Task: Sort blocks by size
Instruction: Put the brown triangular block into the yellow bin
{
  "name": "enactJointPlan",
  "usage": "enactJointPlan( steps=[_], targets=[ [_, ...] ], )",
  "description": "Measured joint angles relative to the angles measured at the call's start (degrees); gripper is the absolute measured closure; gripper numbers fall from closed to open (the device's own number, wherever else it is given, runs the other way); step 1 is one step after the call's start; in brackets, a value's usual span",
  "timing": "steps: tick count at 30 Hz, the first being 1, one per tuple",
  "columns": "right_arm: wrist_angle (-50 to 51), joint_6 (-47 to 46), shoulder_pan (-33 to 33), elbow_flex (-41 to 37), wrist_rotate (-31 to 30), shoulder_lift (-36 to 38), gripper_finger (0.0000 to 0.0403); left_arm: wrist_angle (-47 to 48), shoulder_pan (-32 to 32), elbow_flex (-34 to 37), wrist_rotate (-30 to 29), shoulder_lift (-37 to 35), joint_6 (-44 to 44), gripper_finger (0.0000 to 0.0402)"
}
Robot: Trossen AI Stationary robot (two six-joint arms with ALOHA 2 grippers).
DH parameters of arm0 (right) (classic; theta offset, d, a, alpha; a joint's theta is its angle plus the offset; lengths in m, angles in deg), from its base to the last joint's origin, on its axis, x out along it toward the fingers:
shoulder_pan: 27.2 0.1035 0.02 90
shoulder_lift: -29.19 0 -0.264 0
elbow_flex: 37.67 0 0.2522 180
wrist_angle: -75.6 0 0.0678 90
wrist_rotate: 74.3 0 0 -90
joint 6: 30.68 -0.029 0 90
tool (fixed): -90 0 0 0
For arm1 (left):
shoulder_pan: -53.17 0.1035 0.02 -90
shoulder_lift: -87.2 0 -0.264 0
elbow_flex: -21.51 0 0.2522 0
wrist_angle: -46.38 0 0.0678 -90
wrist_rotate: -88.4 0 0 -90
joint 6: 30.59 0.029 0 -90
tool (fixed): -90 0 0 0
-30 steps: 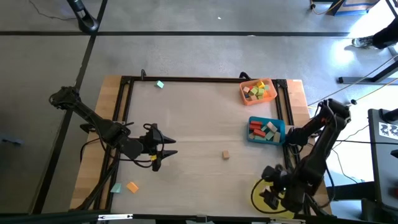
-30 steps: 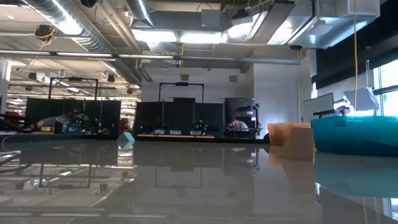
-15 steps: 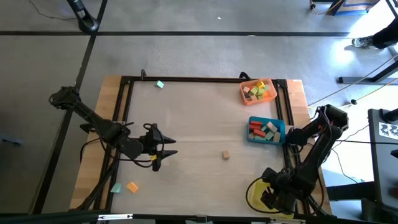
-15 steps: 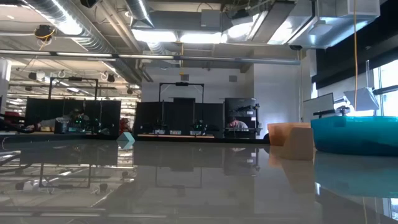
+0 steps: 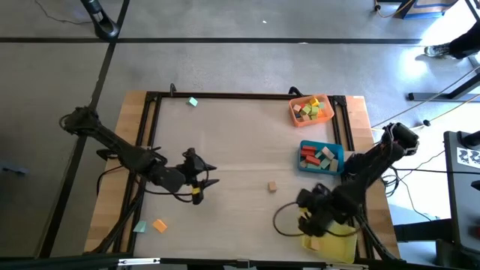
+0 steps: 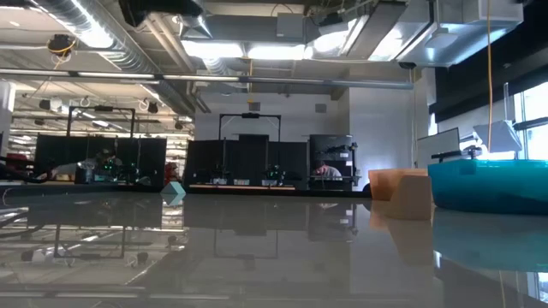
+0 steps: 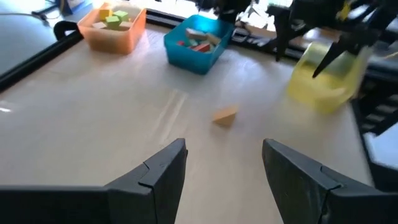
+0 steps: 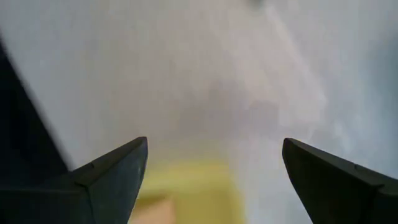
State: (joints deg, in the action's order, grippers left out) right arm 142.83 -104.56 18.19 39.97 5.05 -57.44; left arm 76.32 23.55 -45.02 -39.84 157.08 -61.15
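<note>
The orange block point(image 5: 159, 224) by the table's near left corner is partly masked by frame bars. The left gripper point(image 5: 208, 175) hovers left of the tan block point(image 5: 272, 187), arm stretched out well above the table, fingers apart and empty; it has edged nearer that block. The right gripper point(image 5: 300, 213), fingers spread wide and empty, sits right of the tan block over the blurred yellow tray point(image 5: 330, 238), having swung inward.

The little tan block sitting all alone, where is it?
In the high view the little tan block lies on the bare table right of centre, below and left of the blue tray, between the left tool and the right tool.
</note>
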Motion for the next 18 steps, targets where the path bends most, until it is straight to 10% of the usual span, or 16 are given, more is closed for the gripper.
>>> enactJointPlan(
  steps=[18],
  targets=[
    [-13.62, 3.82, -19.55, -1.86, -10.58, -8.67, 0.0033, -0.18, 0.65, 0.00, 0.09, 4.12, -0.97, 0.0203]
  ],
)
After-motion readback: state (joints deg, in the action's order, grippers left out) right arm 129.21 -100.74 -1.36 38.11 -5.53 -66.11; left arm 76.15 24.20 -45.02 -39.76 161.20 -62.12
